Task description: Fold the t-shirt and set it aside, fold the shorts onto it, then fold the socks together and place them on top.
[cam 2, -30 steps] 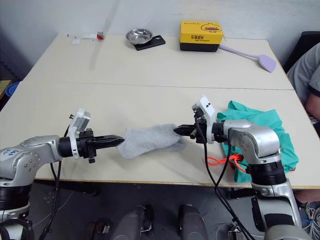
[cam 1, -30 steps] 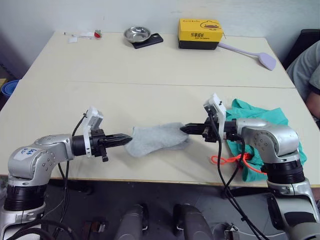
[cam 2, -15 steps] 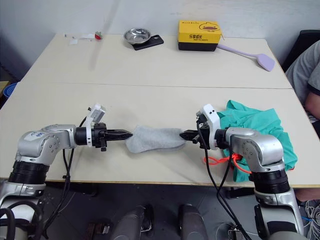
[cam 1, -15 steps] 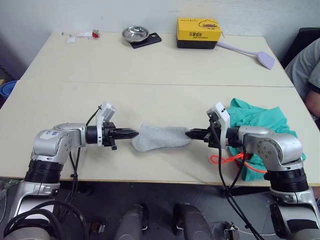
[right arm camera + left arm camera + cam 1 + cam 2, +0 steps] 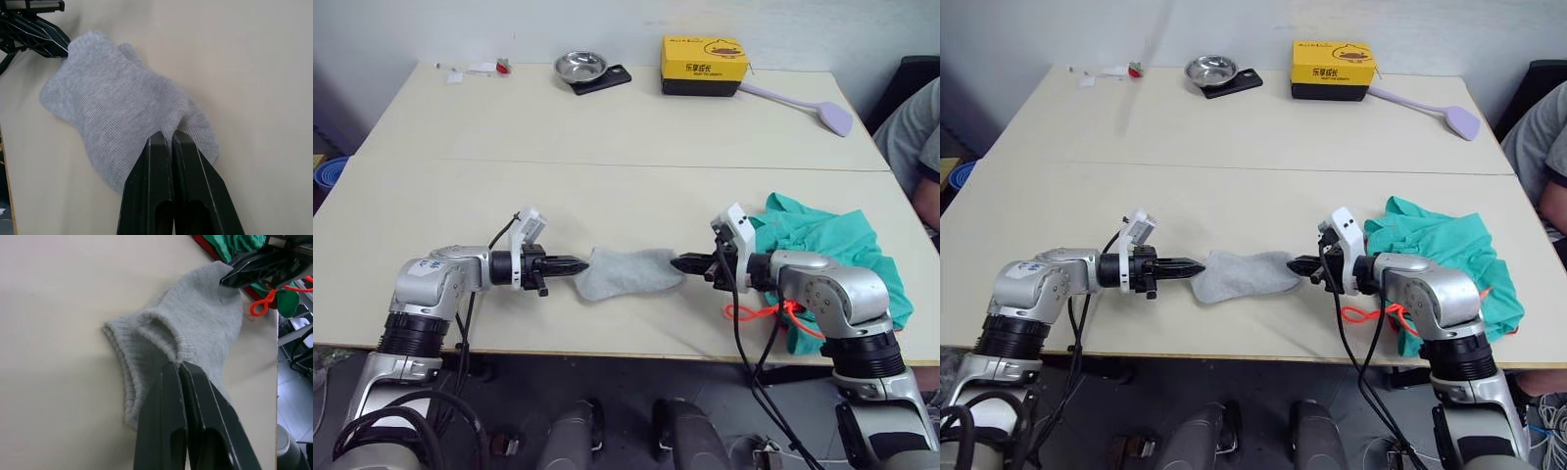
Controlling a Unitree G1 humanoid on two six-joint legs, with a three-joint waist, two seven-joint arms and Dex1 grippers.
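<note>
You see soft, ribbed-knit grey socks point(image 5: 626, 273) on a smooth matt cream table point(image 5: 607, 147), pinched by glossy black plastic fingers point(image 5: 195, 401), beside crumpled teal cloth shorts point(image 5: 832, 240) with a neon orange cord point(image 5: 766, 311); a shiny metal bowl point(image 5: 580, 66) sits farther back.

Left gripper point(image 5: 579, 264) and right gripper point(image 5: 676, 263) a sock's length apart, fingers closed.

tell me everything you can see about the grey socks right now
The pair of plain light grey knit ankle socks lies flat near the front edge of the beige table, stacked as one bundle. Ribbed open cuffs face the left claw, which is shut on that end; the right claw is shut on the opposite end. Soft, slightly wrinkled, held between the two claws.
</note>
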